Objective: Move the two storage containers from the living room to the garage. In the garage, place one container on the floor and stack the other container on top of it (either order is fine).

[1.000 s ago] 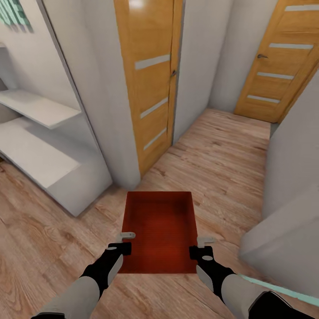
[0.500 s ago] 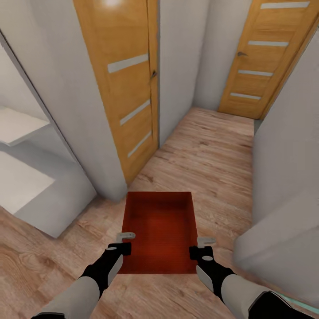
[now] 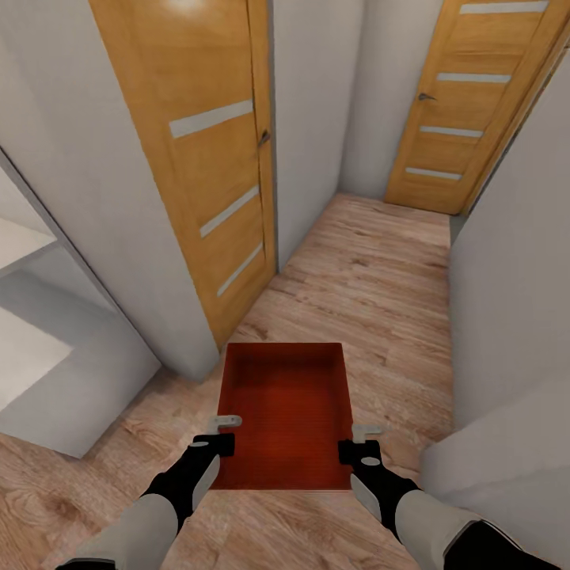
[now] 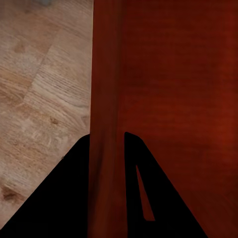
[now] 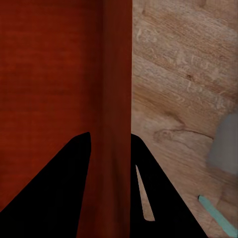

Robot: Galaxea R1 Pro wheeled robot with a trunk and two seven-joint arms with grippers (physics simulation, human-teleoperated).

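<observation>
The robot has rolled further along the hallway; both end effectors, left [image 3: 226,431] and right [image 3: 366,441], clamp opposite walls of the red-orange storage container [image 3: 286,412], carrying it level.

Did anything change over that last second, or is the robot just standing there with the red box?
The robot itself moved: the nearer wooden door, the far door and the white shelves all slid across the head view, so the camera travelled on down the hallway. The storage container stayed in place between the left gripper and right gripper, each clamped on a side wall.
</observation>
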